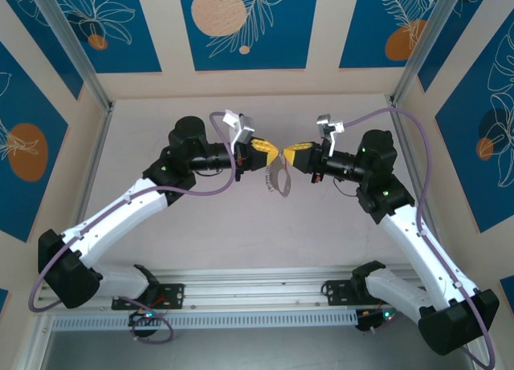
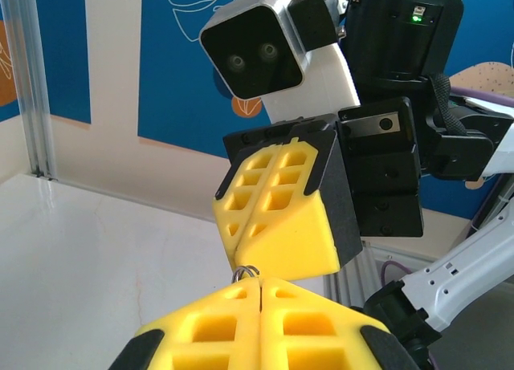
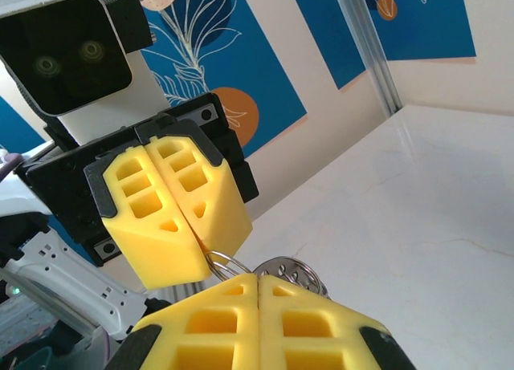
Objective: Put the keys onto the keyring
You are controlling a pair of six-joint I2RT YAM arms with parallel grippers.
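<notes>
There are two arms, the left arm point(image 1: 120, 211) and the right arm point(image 1: 419, 243), and each ends in one gripper, the left gripper point(image 1: 275, 154) and the right gripper point(image 1: 288, 156); each gripper has two yellow fingers point(image 3: 169, 209), four fingers in all. Each wrist carries one camera, the left wrist camera point(image 1: 235, 123) and the right wrist camera point(image 1: 329, 126), and one purple cable runs along each arm, the left cable point(image 1: 201, 194) and the right cable point(image 1: 377, 111), making two. Over the one table point(image 1: 321, 229) I count one keyring point(image 1: 278, 180), one wire ring point(image 3: 226, 265) and one round silvery piece point(image 3: 291, 272) pierced with small holes.
</notes>
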